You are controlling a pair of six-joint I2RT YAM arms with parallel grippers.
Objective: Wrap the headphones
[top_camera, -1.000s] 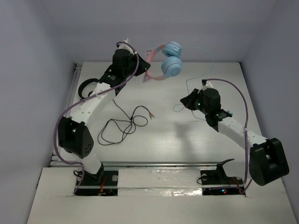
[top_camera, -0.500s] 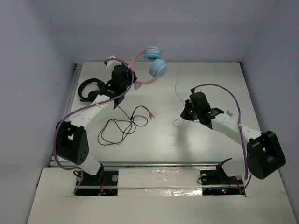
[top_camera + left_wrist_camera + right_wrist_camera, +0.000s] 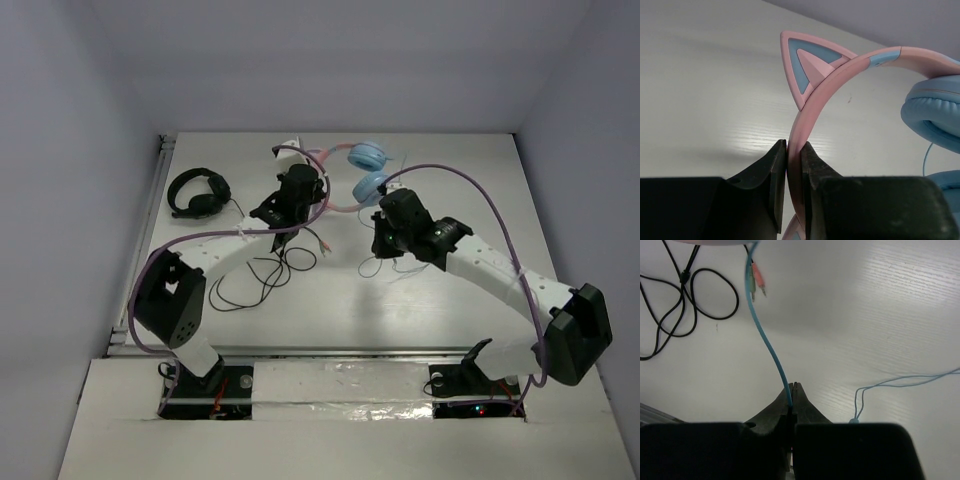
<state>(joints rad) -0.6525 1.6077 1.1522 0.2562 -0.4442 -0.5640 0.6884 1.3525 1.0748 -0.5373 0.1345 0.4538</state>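
The headphones (image 3: 355,180) have a pink headband (image 3: 840,75) with cat ears and light blue earcups (image 3: 935,117). They hang above the back middle of the table. My left gripper (image 3: 318,192) is shut on the headband, which is pinched edge-on between the fingers (image 3: 794,152). My right gripper (image 3: 380,243) is just right of and nearer than the earcups. It is shut on the thin light blue cable (image 3: 767,342), which rises from the fingertips (image 3: 794,390) towards the headphones. More slack cable lies looped on the table (image 3: 900,382).
All-black headphones (image 3: 197,190) lie at the back left. Their thin black cable (image 3: 260,272) loops under my left arm and ends in pink and green plugs (image 3: 757,282). Grey walls close the table's left, back and right sides.
My left gripper has carried the headphones down. My right gripper has moved left and towards the earcups, still holding the cable.
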